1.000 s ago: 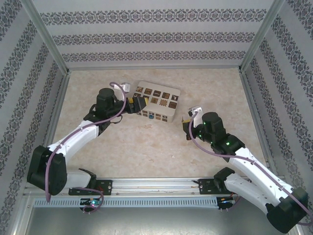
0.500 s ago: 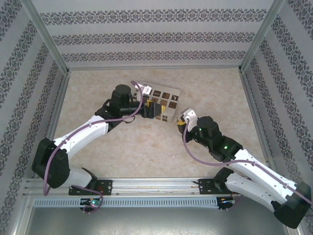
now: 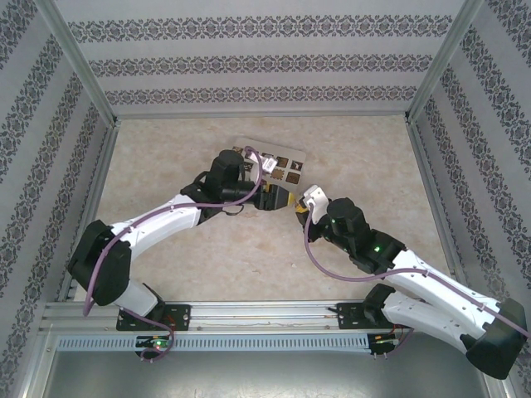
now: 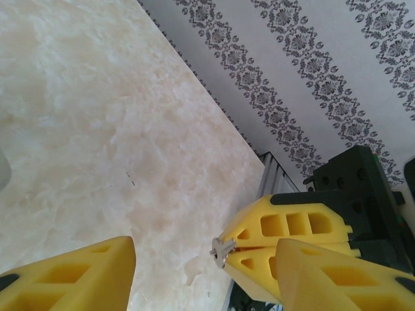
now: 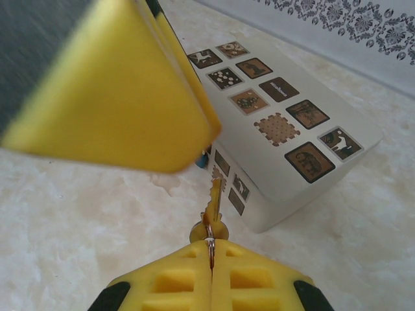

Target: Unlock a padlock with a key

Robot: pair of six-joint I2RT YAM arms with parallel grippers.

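Here, the right claw (image 5: 211, 251) pinches a small brass key (image 5: 214, 197). The left claw (image 4: 202, 272) stands spread above the marbled desk (image 4: 97, 129), near a white box with patterned squares (image 5: 292, 129).

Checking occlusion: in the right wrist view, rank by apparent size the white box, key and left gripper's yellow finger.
left gripper's yellow finger, enlarged by nearness
white box, close second
key, smallest
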